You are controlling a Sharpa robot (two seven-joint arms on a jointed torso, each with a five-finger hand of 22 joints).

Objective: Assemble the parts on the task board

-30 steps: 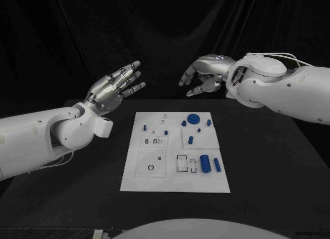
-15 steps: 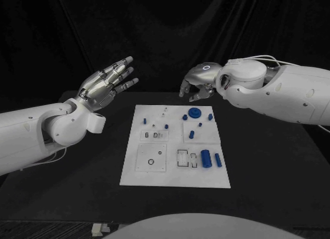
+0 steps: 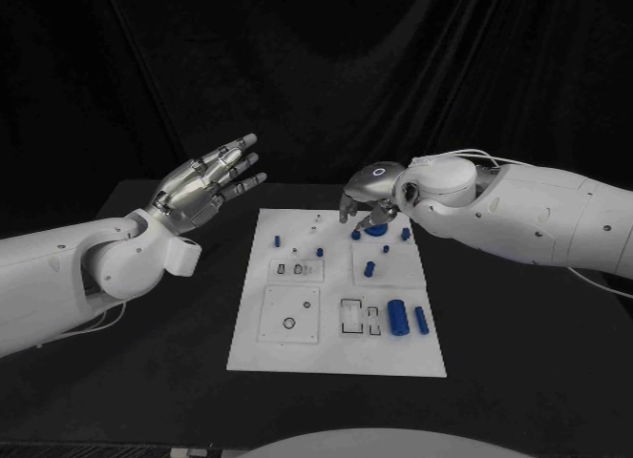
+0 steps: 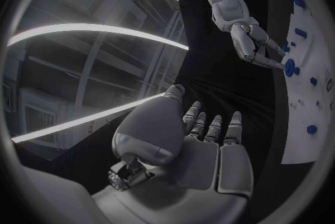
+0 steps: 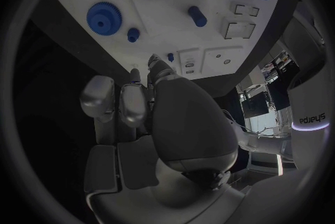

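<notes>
Fingers, right hand (image 3: 369,196): curled downward with nothing between them, tips just above the blue gear (image 3: 377,229); this hand has dropped from high behind the board to the board's far edge within the last second.
Fingers, left hand (image 3: 203,183): spread apart and raised, holding nothing, well off to the board's left (barely moved).
Tabletop (image 3: 537,324): black, carrying the board in its middle.
Task board (image 3: 337,358): white plate, flat; parts lie where they were.
Blue cylinder (image 3: 396,312): largest loose part, lying near the board's right edge.
Blue gear: at the far right corner.
Meaning: the descent looks like a reach for the gear, so a first pick-up is probably starting; nothing assembled yet.
</notes>
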